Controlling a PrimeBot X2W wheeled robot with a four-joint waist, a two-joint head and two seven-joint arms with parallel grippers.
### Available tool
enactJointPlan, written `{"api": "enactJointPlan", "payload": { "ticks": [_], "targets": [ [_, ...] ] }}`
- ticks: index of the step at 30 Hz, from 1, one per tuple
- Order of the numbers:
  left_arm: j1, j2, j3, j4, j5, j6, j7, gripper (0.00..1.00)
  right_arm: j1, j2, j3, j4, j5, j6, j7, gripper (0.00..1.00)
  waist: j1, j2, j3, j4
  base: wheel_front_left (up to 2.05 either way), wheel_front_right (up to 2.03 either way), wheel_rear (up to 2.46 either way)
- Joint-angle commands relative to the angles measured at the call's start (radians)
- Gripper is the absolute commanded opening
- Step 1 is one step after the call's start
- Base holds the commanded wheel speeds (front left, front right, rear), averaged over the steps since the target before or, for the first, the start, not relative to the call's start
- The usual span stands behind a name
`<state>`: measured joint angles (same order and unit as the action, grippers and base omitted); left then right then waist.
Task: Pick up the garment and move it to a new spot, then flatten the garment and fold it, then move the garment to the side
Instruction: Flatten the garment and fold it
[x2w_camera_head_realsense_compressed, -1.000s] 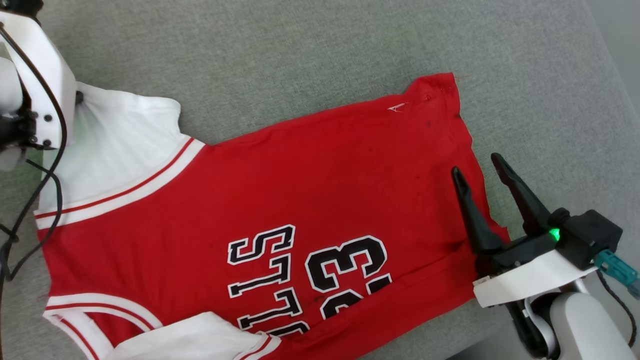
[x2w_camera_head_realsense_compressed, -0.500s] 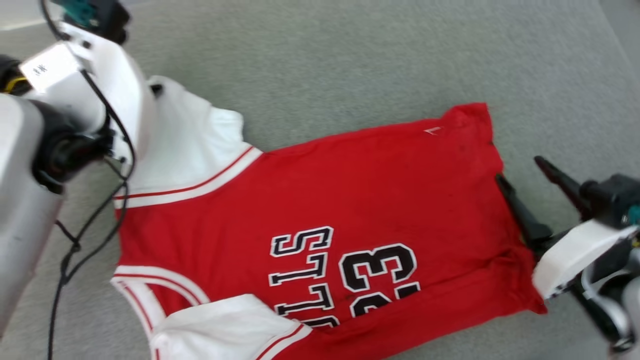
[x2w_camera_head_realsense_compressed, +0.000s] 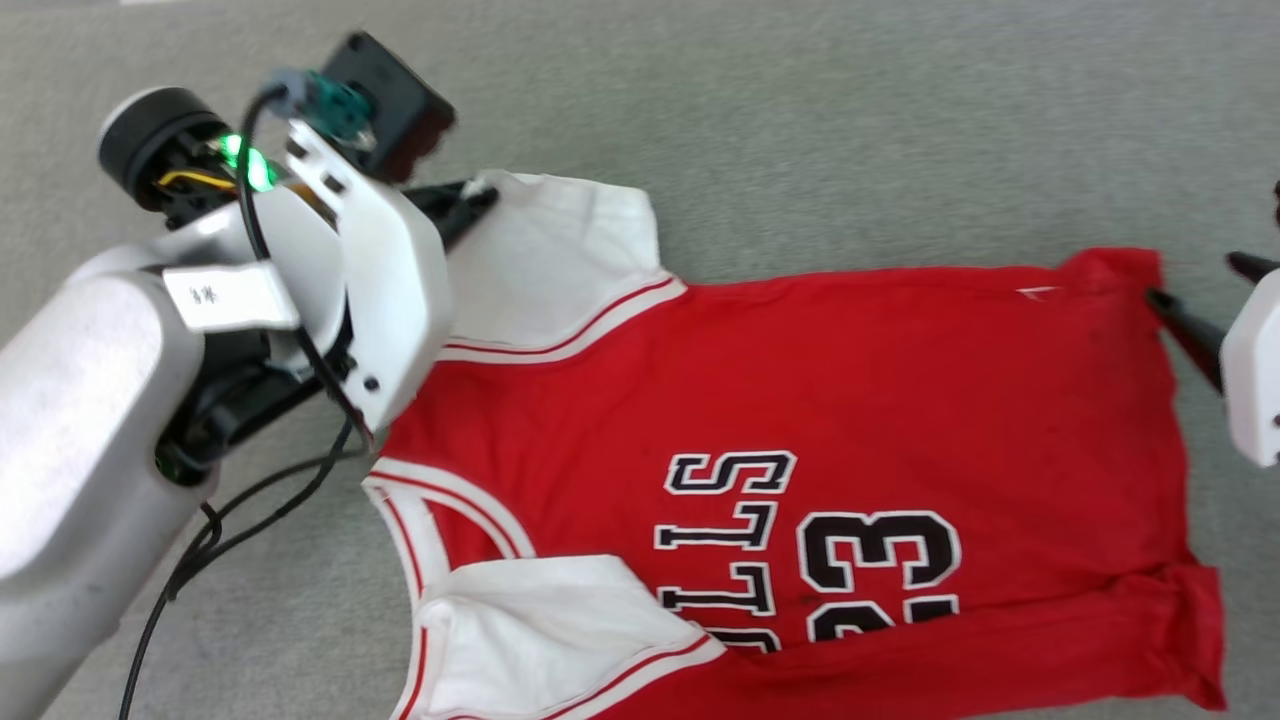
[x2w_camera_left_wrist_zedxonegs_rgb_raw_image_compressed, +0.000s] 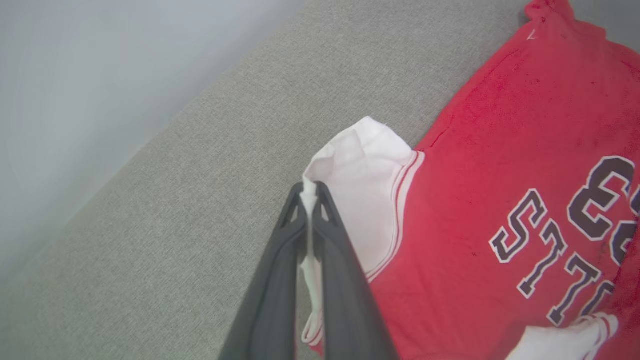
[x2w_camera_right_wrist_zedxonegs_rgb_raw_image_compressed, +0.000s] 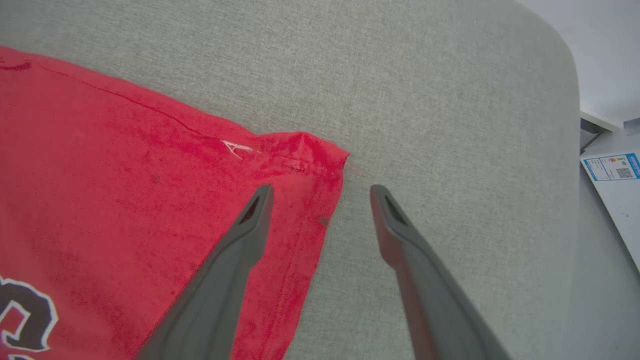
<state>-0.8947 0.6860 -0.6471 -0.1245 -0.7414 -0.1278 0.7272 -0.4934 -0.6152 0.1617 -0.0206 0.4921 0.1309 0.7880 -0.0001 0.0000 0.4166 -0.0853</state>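
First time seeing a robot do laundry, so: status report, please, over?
Left gripper shut on white sleeve. Right gripper open astride hem corner, nothing held. Garment lying lettering-up on grey surface; nothing blocking.

Head cam: high, steep look-down, wide over the garment (x2w_camera_head_realsense_compressed: 900, 400) on the grey fabric surface (x2w_camera_head_realsense_compressed: 800, 120). Left wrist cam: close, sighting along the left hand (x2w_camera_left_wrist_zedxonegs_rgb_raw_image_compressed: 310, 189) onto the white sleeve (x2w_camera_left_wrist_zedxonegs_rgb_raw_image_compressed: 365, 200); shares sleeve and lettering (x2w_camera_left_wrist_zedxonegs_rgb_raw_image_compressed: 552, 240) with head. Right wrist cam: close, along the right hand (x2w_camera_right_wrist_zedxonegs_rgb_raw_image_compressed: 322, 192) over the hem corner (x2w_camera_right_wrist_zedxonegs_rgb_raw_image_compressed: 310, 150); head sees that corner too.
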Motion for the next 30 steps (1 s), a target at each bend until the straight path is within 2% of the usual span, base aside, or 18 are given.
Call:
{"api": "enactJointPlan", "payload": {
  "ticks": [1, 6, 12, 19, 21, 22, 30],
  "targets": [
    [0.014, 0.004, -0.004, -0.026, 0.007, 0.002, -0.006, 0.00, -0.025, -0.018, 0.007, 0.020, -0.012, 0.000, 0.032, 1.00, 0.0001, 0.0000, 0.030, 0.038, 0.00, 0.00, 0.00],
    [0.031, 0.000, -0.006, -0.109, 0.014, 0.020, -0.019, 0.00, -0.080, -0.047, 0.026, 0.097, -0.015, 0.000, 0.110, 1.00, 0.0001, 0.0000, 0.063, 0.080, 0.00, 0.00, 0.00],
    [0.047, -0.003, -0.010, -0.170, 0.025, 0.032, -0.032, 0.00, -0.099, -0.074, 0.069, 0.170, -0.028, 0.000, 0.134, 1.00, 0.0001, 0.0000, 0.094, 0.114, 0.00, 0.00, 0.00],
    [0.074, 0.000, -0.014, -0.187, 0.025, 0.050, -0.047, 0.00, -0.071, -0.038, 0.139, 0.273, 0.004, 0.001, 0.133, 1.00, 0.0001, 0.0000, 0.120, 0.138, 0.00, 0.00, 0.00],
    [0.080, 0.001, -0.016, -0.181, 0.029, 0.052, -0.050, 0.00, -0.065, -0.029, 0.166, 0.279, 0.015, 0.001, 0.122, 0.11, 0.0001, 0.0000, 0.120, 0.140, 0.00, 0.00, 0.00],
    [0.086, 0.000, -0.018, -0.177, 0.029, 0.054, -0.052, 0.00, -0.066, -0.024, 0.169, 0.289, 0.023, 0.001, 0.116, 0.00, 0.0001, 0.0000, 0.117, 0.140, 0.00, 0.00, 0.00],
    [0.141, 0.012, -0.008, -0.138, 0.015, 0.074, -0.091, 0.00, -0.097, -0.032, 0.151, 0.308, 0.048, 0.001, 0.028, 0.00, 0.0001, 0.0000, 0.049, 0.117, 0.00, 0.00, 0.00]
  ]
}}
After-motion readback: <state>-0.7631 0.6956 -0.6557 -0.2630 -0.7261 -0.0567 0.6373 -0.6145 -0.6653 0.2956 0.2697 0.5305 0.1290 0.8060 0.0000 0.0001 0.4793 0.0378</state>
